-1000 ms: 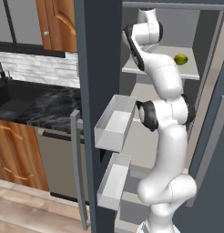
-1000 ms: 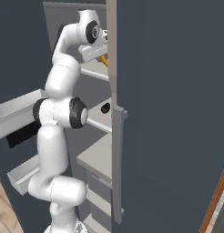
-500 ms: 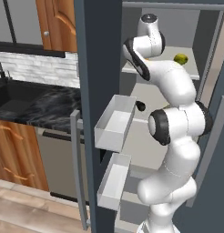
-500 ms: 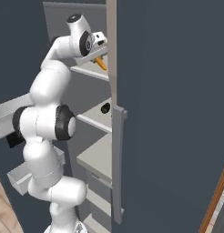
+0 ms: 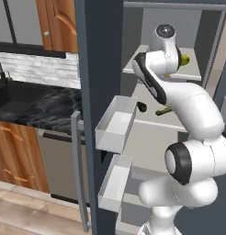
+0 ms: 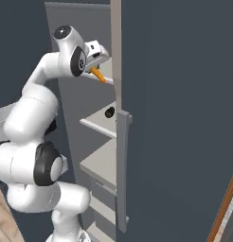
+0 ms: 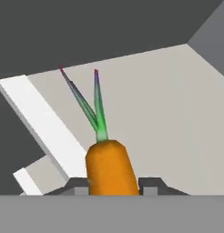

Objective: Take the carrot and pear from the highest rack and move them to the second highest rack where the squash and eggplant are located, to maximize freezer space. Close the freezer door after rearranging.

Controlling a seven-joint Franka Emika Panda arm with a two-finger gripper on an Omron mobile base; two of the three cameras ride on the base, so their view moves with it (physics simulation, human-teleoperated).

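— Orange between the fingers: is that the carrot [image 7: 109, 168]?

— Yes. The tool [image 7: 113, 184] is clamped on its thick end, one dark fingertip [image 7: 77, 185] on each side, with the green tops pointing away over the highest rack [image 7: 159, 109].

— And the pear [image 5: 183, 59]?

— Lying on that rack near its right edge. A dark eggplant [image 5: 141, 106] sits on the second highest rack [image 5: 156, 114] below.
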